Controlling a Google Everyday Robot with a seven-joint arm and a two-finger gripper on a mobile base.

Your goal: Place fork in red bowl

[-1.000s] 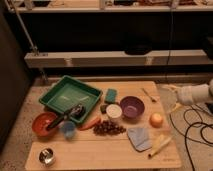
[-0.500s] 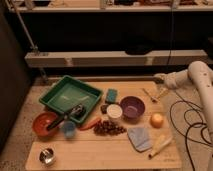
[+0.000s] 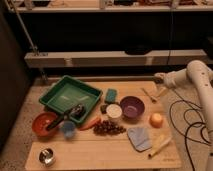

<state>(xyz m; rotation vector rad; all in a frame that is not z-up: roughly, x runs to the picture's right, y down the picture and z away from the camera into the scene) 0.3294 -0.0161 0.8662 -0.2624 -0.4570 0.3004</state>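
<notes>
The fork [image 3: 148, 94] is a slender pale utensil lying on the wooden table [image 3: 100, 155], near its back right corner and just right of the purple bowl [image 3: 132, 106]. The red bowl [image 3: 42, 123] stands at the table's left side, and a black-handled tool [image 3: 64, 117] leans in it. My gripper [image 3: 160, 86] hangs at the end of the white arm that reaches in from the right. It is above the table's right back edge, a little right of the fork and above it. The gripper looks open, with nothing held in it.
A green tray [image 3: 67, 92] sits at the back left. A teal sponge [image 3: 111, 95], a white cup [image 3: 114, 111], grapes [image 3: 107, 128], a carrot [image 3: 90, 123] and a blue cup [image 3: 68, 129] fill the middle. At the front are a steel cup [image 3: 46, 156], a blue cloth [image 3: 139, 137] and a pale-yellow piece [image 3: 159, 145]; an orange [image 3: 156, 119] is at the right, near the purple bowl. Cables [image 3: 192, 120] lie on the floor at the right.
The arm has swung left from beside the table, and the gripper now hangs over the back right corner near the fork. Nothing on the table has moved.
</notes>
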